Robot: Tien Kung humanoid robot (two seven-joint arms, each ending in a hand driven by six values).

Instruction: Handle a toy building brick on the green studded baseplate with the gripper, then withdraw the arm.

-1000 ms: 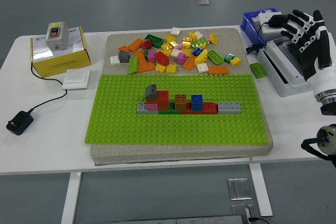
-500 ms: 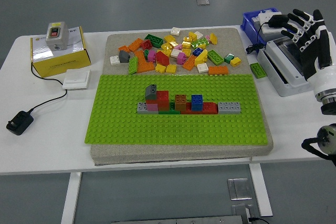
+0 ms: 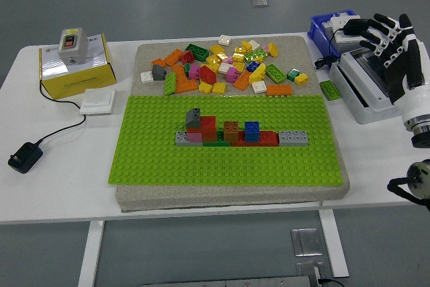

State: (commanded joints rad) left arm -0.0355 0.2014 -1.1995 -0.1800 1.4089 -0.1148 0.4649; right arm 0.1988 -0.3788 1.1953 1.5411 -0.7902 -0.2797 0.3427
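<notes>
The green studded baseplate (image 3: 222,166) lies on a grey mat in the middle of the table. A row of bricks stands on it: a grey brick (image 3: 183,138) at the left end, a dark grey sloped brick (image 3: 193,117) on a red one, a brown brick (image 3: 231,130), a blue brick (image 3: 252,130), a red brick (image 3: 267,138) and a grey brick (image 3: 293,138) at the right end. My right hand (image 3: 390,37) is raised at the far right over a white device, fingers spread, holding nothing. The left arm is out of view.
A pile of loose bricks (image 3: 225,66) lies on the mat behind the baseplate. A yellow box with a switch (image 3: 74,62), a white pad (image 3: 98,101) and a black plug (image 3: 24,156) sit at left. A white device (image 3: 363,85) and blue bin (image 3: 326,28) stand at right.
</notes>
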